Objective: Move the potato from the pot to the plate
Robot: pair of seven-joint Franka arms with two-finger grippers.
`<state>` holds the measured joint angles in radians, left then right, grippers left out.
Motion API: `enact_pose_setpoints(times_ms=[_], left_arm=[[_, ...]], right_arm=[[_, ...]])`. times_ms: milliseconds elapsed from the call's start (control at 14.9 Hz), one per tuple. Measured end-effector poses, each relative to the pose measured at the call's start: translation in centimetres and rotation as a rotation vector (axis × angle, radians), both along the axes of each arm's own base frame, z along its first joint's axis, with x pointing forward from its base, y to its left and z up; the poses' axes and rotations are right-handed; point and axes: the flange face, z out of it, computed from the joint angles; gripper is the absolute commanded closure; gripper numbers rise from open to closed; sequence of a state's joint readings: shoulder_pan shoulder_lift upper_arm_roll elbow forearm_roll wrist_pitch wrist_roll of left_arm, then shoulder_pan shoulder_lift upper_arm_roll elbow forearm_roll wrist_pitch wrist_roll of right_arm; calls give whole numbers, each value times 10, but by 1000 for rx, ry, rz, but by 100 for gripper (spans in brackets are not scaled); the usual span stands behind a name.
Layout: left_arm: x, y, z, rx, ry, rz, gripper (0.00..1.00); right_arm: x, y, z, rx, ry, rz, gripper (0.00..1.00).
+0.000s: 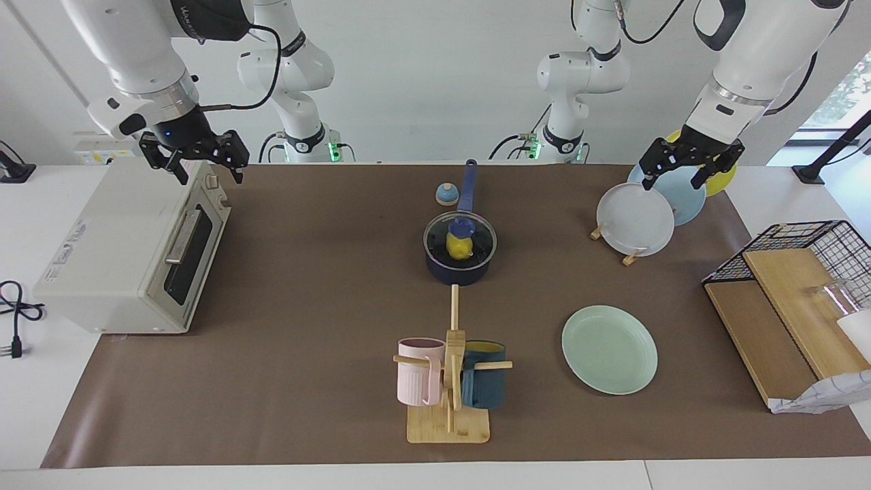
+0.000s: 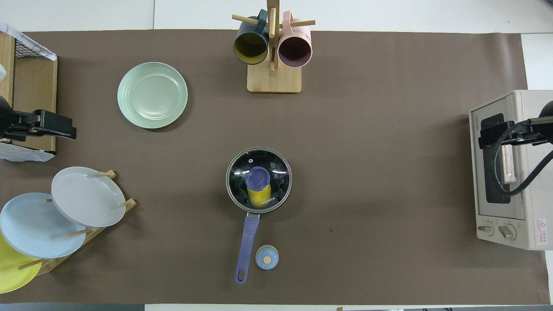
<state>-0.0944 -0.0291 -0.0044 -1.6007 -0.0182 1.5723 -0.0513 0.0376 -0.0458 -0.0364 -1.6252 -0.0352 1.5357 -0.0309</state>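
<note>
The dark blue pot stands mid-table with its long handle pointing toward the robots. A glass lid with a blue knob covers it. Through the lid I see the yellow potato inside. The mint-green plate lies flat, farther from the robots than the pot and toward the left arm's end. My left gripper hangs open near the plate rack. My right gripper hangs open over the toaster oven. Neither holds anything.
A toaster oven sits at the right arm's end. A wooden rack holds grey-white, light blue and yellow plates. A mug tree carries a pink and a dark blue mug. A small blue round knob-like piece lies beside the pot handle. A wire basket stands by wooden boards.
</note>
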Motion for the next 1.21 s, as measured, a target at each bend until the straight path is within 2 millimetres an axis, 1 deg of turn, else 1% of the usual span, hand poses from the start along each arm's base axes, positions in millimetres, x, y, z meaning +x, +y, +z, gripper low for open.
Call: enact_pose_setpoints(times_ms=[603,737,1005,1072,1139,1206], left_arm=[[0,0,0,0,0,0,0],[0,0,0,0,0,0,0],[0,0,0,0,0,0,0],[0,0,0,0,0,0,0],[0,0,0,0,0,0,0],[0,0,0,0,0,0,0]], right_arm=[[0,4,1,0,-1,7,0],[1,11,2,2,-14,21,0],[3,46,3,46,-40,63,0],[5,59,2,56,-44,61,0],[5,77,0,57,-45,59,0],[5,100,-3,57,-42,56,0]])
